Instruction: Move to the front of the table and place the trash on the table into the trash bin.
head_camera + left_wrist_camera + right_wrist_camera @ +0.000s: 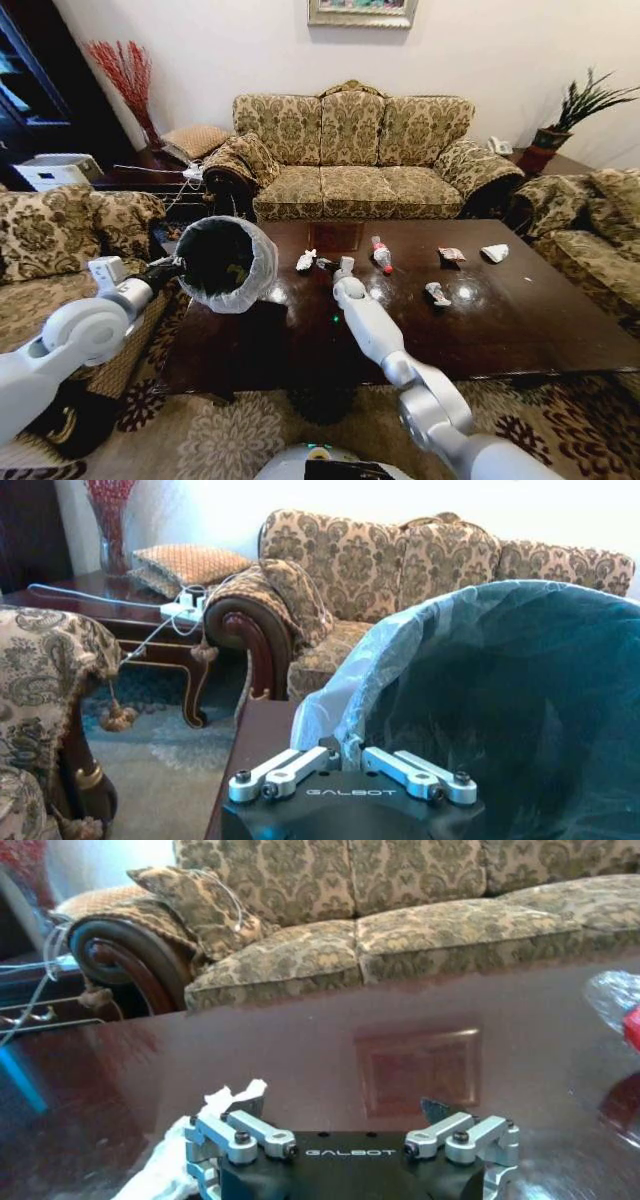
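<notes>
The trash lies scattered on the table [520, 330], all of it on the half nearer the sofa [350, 150]: a crumpled white paper wad [306, 261] sits just off the table's square inlay [335, 236], a small clear bottle with a red label [381, 254] lies on its side just past the inlay's other edge, and beyond the bottle come a small wrapper [451, 255], another white wad [495, 253] and a crumpled scrap [437, 293] a little nearer the robot. The right gripper [345, 266] hangs low over the table between the first paper wad and the bottle, its fingers spread apart and holding nothing; in the right wrist view the white wad [225, 1102] shows just beside one finger [247, 1104], with the inlay [420, 1061] straight ahead and the bottle [620, 1009] off toward the frame's edge. The trash bin [228, 262], lined with a translucent white bag folded over its rim, is held up by the left gripper [178, 263] at the table's corner, tipped so its dark mouth faces the camera; the left gripper's fingers are clamped on the bin's rim [345, 735].
</notes>
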Tool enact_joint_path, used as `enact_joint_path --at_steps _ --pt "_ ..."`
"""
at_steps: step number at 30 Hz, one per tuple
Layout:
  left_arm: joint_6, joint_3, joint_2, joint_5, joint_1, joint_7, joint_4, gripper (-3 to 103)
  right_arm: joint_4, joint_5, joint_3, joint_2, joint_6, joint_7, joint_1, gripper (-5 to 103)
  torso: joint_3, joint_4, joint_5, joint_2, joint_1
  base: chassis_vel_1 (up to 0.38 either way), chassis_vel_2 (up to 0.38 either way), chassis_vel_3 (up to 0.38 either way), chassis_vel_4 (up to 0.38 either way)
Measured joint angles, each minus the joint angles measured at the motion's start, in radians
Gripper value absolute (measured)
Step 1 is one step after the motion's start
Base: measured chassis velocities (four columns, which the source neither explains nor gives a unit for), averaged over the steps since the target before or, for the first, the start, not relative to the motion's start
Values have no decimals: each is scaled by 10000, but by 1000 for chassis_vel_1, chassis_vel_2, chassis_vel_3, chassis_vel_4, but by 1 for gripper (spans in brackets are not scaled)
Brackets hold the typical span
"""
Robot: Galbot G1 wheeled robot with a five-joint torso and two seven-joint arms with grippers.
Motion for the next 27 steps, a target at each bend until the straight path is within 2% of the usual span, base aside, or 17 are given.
enact_joint_path --at_steps 6,8,20,27 --pt "-10 -10 2 9 16 47 124 0 515 -135 -550 -8 330 -351 -350 100 -4 4 0 1 -9 0 0 0 0" --pt "-11 -9 -8 20 16 47 153 0 712 -471 -801 -11 898 -570 -647 100 -4 6 0 1 -10 0 0 0 0" --pt "-32 40 -75 90 48 120 151 0 693 -930 -994 -25 923 -1313 -1051 100 -4 2 0 1 -9 0 0 0 0" --pt "-46 -13 -60 102 52 124 100 0 628 -851 -1285 -25 1454 -1655 -1025 100 -4 2 2 1 -8 4 112 -4 -133"
